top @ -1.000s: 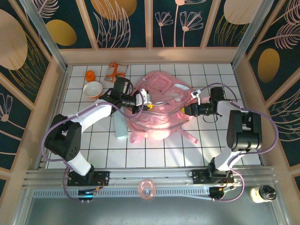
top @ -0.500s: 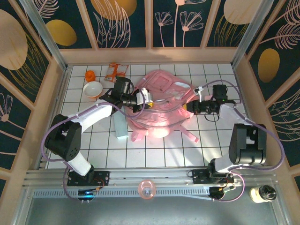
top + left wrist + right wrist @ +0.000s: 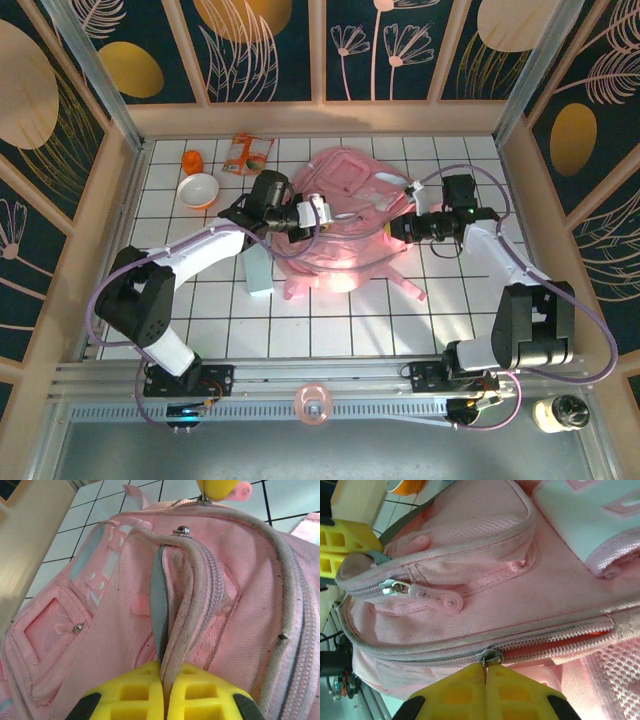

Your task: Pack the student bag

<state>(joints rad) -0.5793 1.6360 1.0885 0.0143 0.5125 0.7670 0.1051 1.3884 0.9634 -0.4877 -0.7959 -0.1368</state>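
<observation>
**Robot arms work the zips of a pink student bag [image 3: 345, 225], which lies on the tiled desk [image 3: 350, 320] between their two sets of jaws.**

The left jaws are clamped on the white piped rim [image 3: 197, 580] of a pocket mouth. A grey-blue edge [image 3: 159, 600] shows in the gap just beyond them, too little to identify. The right jaws are pinched shut on a metal zip slider [image 3: 489, 656], and the zip gapes slightly to one side of them. Packing looks barely begun, with the bag still being opened. A pale blue box [image 3: 258, 272] sits outside the bag, near the left jaws; a bowl [image 3: 197, 188] and a snack packet [image 3: 247, 152] lie well apart from them.
</observation>
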